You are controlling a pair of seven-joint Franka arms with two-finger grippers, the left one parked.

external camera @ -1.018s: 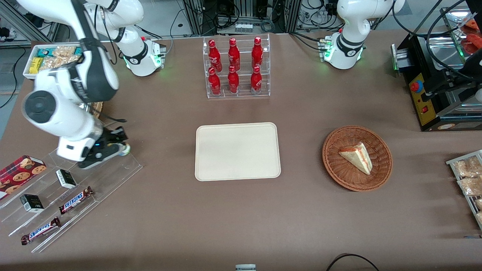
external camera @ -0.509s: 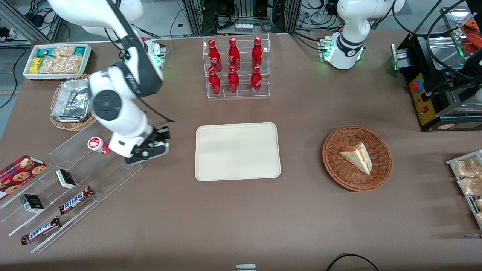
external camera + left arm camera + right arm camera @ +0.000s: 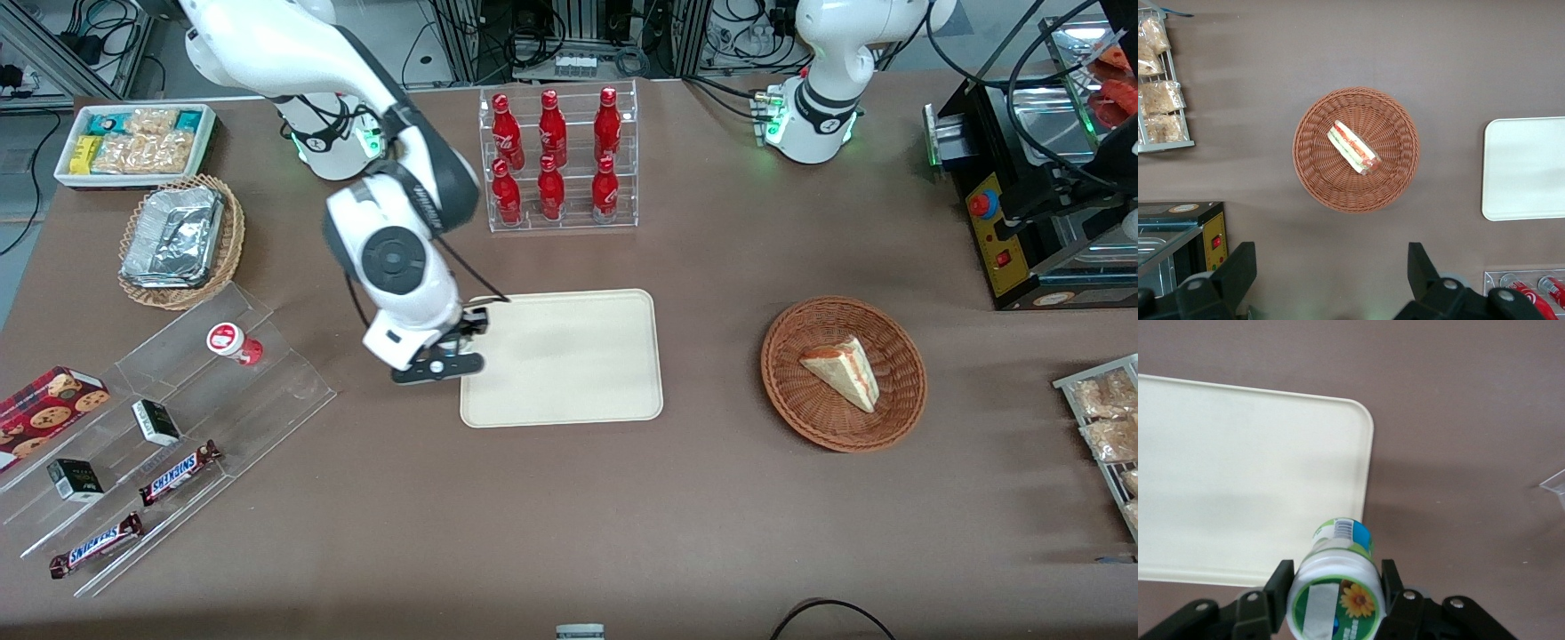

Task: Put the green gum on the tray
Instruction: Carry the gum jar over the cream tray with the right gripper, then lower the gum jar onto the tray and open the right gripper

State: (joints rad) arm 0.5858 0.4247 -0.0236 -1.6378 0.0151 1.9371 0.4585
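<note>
1. Front view: my gripper [image 3: 442, 357] hangs over the edge of the tray [image 3: 569, 373] that faces the working arm's end of the desk [image 3: 551, 516]. The arm's own bulk covers whatever it carries, so I cannot see the green gum from here. The tray surface past the fingers, toward the parked arm's end, is bare, which leaves me free choice of a drop spot. The red-lidded bottle [image 3: 233, 342] stands on the clear rack [image 3: 213, 400], well apart from the fingers toward the working arm's end; it is the look-alike, so I judge it rightly left where it is.

2. Left wrist view: the wicker basket [image 3: 1356, 150] with a sandwich wedge [image 3: 1353, 147] in it and one end of the tray [image 3: 1525, 170] show. Neither the working arm's gripper nor the gum appears here.

3. Right wrist view: the fingers [image 3: 1279, 597] are clamped on the green gum [image 3: 1336, 590], one on each side just below its white lid, holding it upright. The tray's rounded corner [image 3: 1361, 413] lies near the bottle, and the bottle sits over the tray's rim rather than its middle. I judge it needs carrying further inward before I lower it, so it lands flat and not tipped on the rim.
</note>
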